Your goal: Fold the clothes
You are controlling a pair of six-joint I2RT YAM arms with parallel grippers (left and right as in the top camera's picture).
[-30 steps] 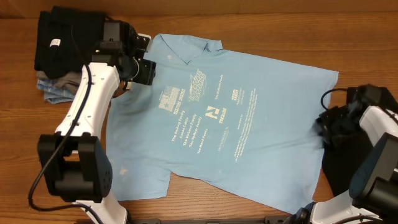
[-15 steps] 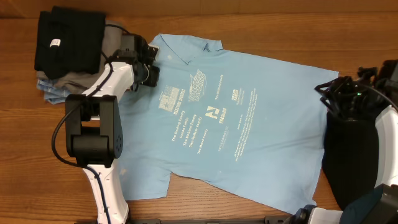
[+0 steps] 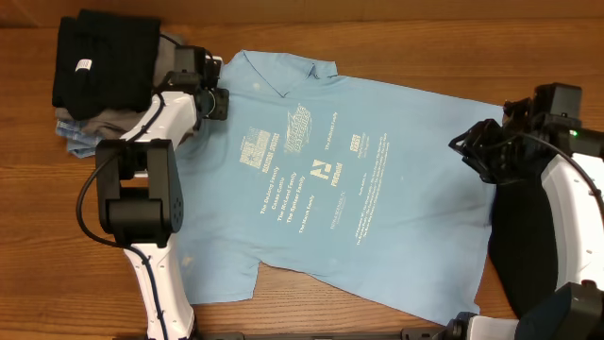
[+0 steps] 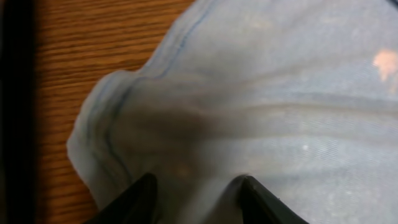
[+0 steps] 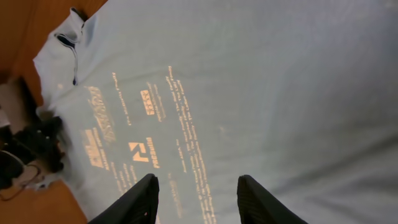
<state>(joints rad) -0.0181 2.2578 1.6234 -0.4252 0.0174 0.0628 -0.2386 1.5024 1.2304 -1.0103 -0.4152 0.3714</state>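
A light sky-blue T-shirt point(image 3: 340, 179) lies spread flat across the table, printed side up with white lettering. My left gripper point(image 3: 215, 99) is open, low over the shirt's shoulder edge at the neckline; in the left wrist view the fingers point(image 4: 196, 190) straddle the bunched neckline edge point(image 4: 124, 124). My right gripper point(image 3: 475, 151) is open, above the shirt's right edge; the right wrist view looks down on the shirt point(image 5: 261, 93) between the open fingers point(image 5: 196, 186). A black garment point(image 3: 533, 246) lies at the right, partly under the right arm.
A folded black garment point(image 3: 99, 61) sits on a grey and blue stack point(image 3: 80, 132) at the top left corner. The wooden table point(image 3: 406, 42) shows along the back and front edges.
My left gripper has moved down and left onto the shirt's neckline edge. My right gripper has swung up and away from me, over the shirt's right edge.
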